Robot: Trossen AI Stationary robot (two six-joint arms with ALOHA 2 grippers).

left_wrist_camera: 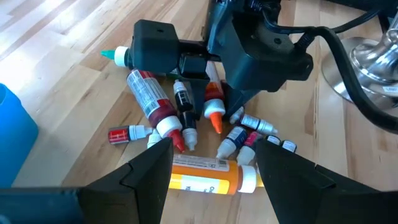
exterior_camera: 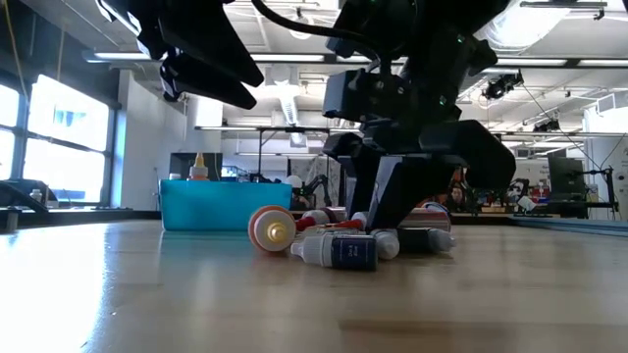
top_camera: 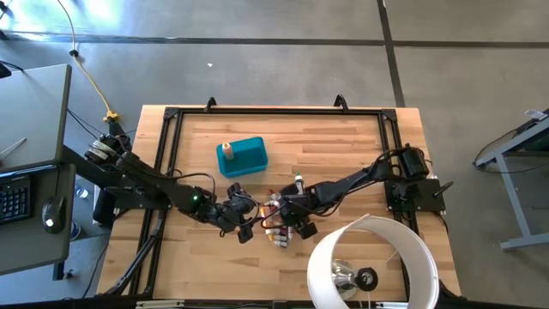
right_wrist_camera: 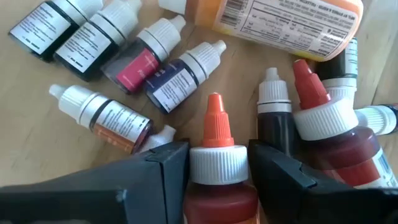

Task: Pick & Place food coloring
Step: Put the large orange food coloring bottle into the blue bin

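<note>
Teal bin [top_camera: 246,155] sits back-left of centre on the table [top_camera: 343,137], one orange bottle [top_camera: 226,151] upright inside, so it reads as the drop target. Left gripper [top_camera: 243,225] is in front of the bin, well above the near-left edge of the bottle pile [top_camera: 281,221]; left wrist view shows its fingers [left_wrist_camera: 146,167] spread wide with nothing between them, framing a big orange bottle [left_wrist_camera: 208,176] lying on its side, probably lined up for that one. The other food coloring is all heaped mid-table, lying flat and touching each other: a large red bottle [left_wrist_camera: 152,102], small dark and clear droppers [left_wrist_camera: 239,138], a teal-capped one [left_wrist_camera: 116,56] at the far edge. Right gripper [right_wrist_camera: 217,171] is down in the pile from the right, fingers [right_wrist_camera: 163,163] straddling a red bottle with a white collar and orange tip [right_wrist_camera: 217,160], pads close on both sides of the collar; looks like a grasp closing, cannot tell if contact is firm. Neighbours sit tight against it, a dark dropper [right_wrist_camera: 275,118] and another red-tipped bottle [right_wrist_camera: 320,109] just beside the right finger, so the lift may drag them. Both grippers are near each other over the pile, collision risk. White lamp shade [top_camera: 373,262] at front right, off the work area.
</note>
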